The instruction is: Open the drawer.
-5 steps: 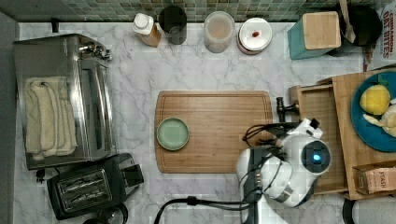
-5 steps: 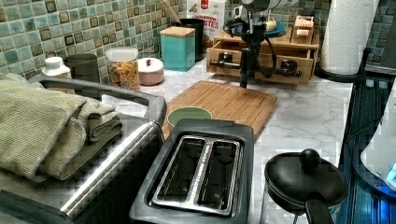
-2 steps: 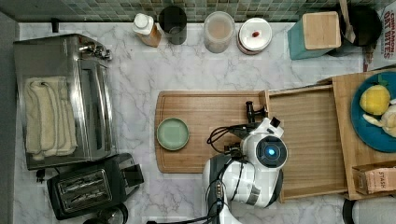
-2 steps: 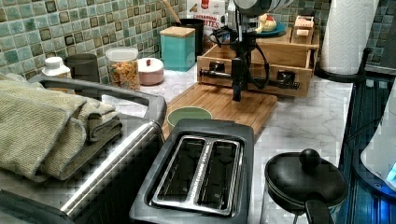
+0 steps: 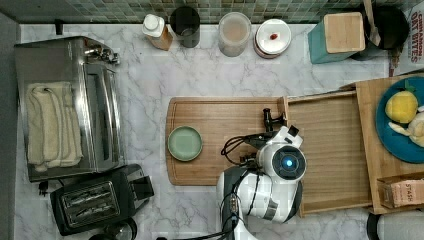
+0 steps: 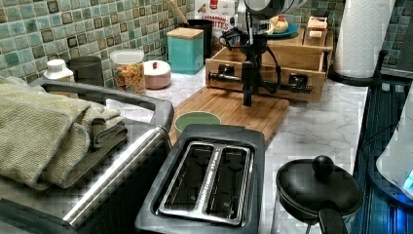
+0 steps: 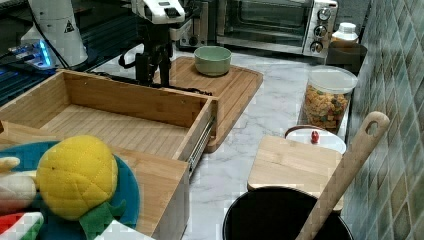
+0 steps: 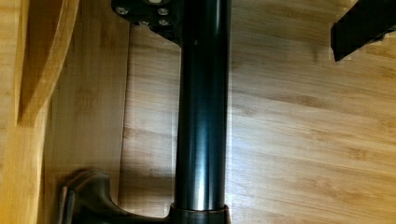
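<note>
The light-wood drawer (image 5: 330, 150) stands pulled far out of its wooden cabinet (image 5: 367, 150), its front over the cutting board's edge. Its bare plank bottom (image 7: 120, 127) shows in the right view. The long black bar handle (image 6: 282, 87) runs along the drawer front (image 6: 265, 92). My gripper (image 5: 274, 121) hangs at that handle, pointing down. In the wrist view the handle (image 8: 201, 116) lies between the fingers of the gripper (image 8: 247, 32). One finger (image 8: 362, 25) stands clearly apart from the bar. The gripper is open.
A cutting board (image 5: 220, 120) carries a green bowl (image 5: 184, 143). On top of the cabinet sit a blue plate with a yellow plush fruit (image 5: 402, 106) and a small box (image 5: 402, 192). Jars (image 5: 234, 32) line the tiled wall. A toaster oven (image 5: 70, 105) and toaster (image 5: 95, 200) stand at the top view's left.
Over the last second the drawer slid out toward the top view's left, with my gripper at its handle. Since 0.4 s ago the drawer has hardly moved.
</note>
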